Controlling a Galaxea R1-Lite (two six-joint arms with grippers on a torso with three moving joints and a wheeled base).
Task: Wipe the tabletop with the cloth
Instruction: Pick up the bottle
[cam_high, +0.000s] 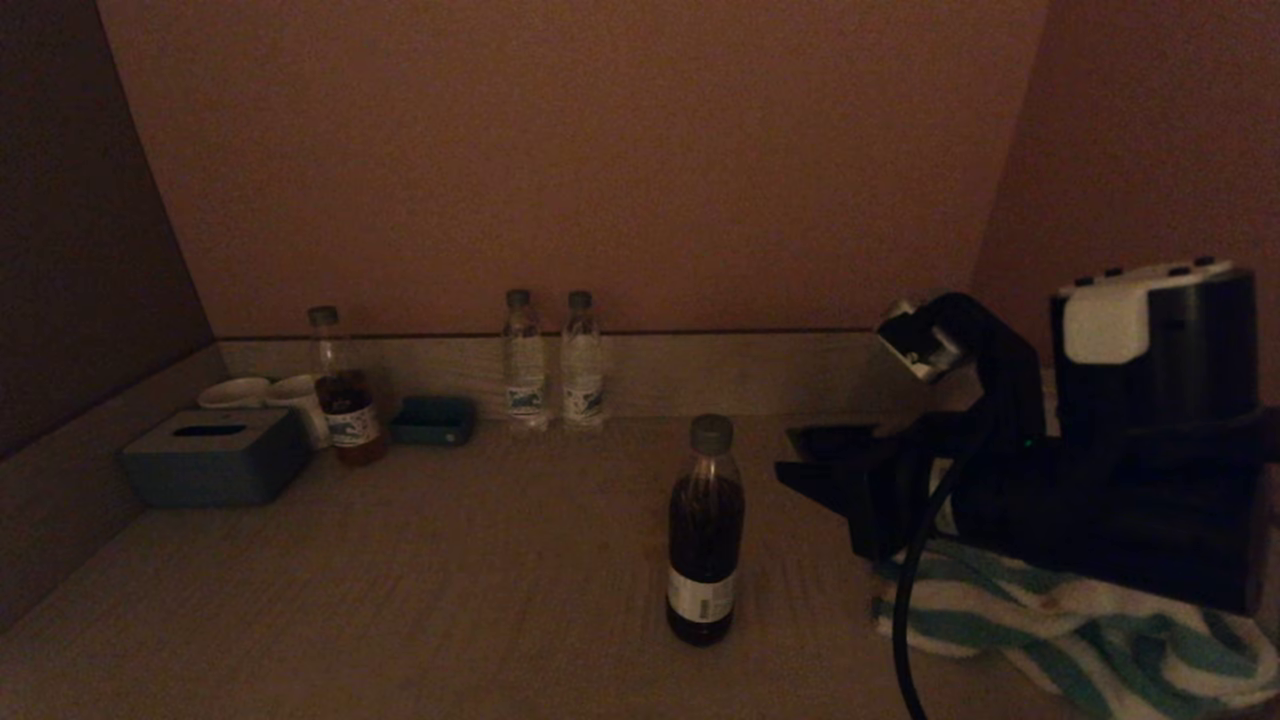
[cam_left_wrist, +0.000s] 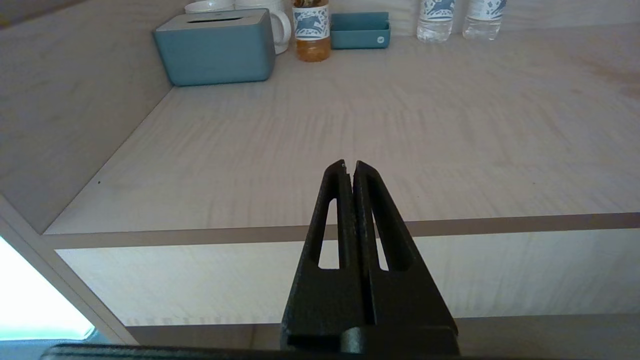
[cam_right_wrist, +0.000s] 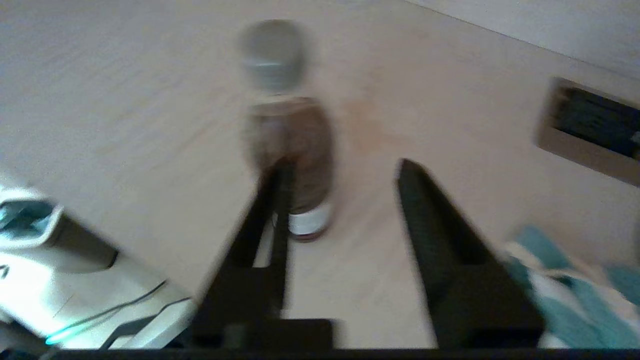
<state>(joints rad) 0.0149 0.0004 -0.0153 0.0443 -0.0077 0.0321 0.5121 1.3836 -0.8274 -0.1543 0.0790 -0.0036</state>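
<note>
- Right pincer (cam_right_wrist: 340, 170) over the right half of the desk (cam_high: 450, 560), fingers (cam_right_wrist: 450, 250) spread apart, nothing between them.
- Striped teal-and-white cloth (cam_high: 1080, 620) bunched on the desk near the front right edge, under and just behind the right arm; in the right wrist view cloth at one side of the pincer base, not between the fingers. Contact with the pincer: cannot tell.
- Dark bottle (cam_high: 706, 530) with grey cap upright on the desk, just left of the cloth and ahead of the spread fingers in the right wrist view.
- Faint reddish smear (cam_right_wrist: 365, 125) on the desk just beside that bottle.
- Left pincer (cam_left_wrist: 350, 167) outside the head view; in the left wrist view hovering off the front edge of the desk, fingers pressed together, gripping nothing.
- Along the back wall: tissue box (cam_high: 215, 455), two white cups (cam_high: 265, 395), amber bottle (cam_high: 345, 390), small blue tray (cam_high: 433, 420), two clear water bottles (cam_high: 553, 360).
- Black and white right arm at far right.
</note>
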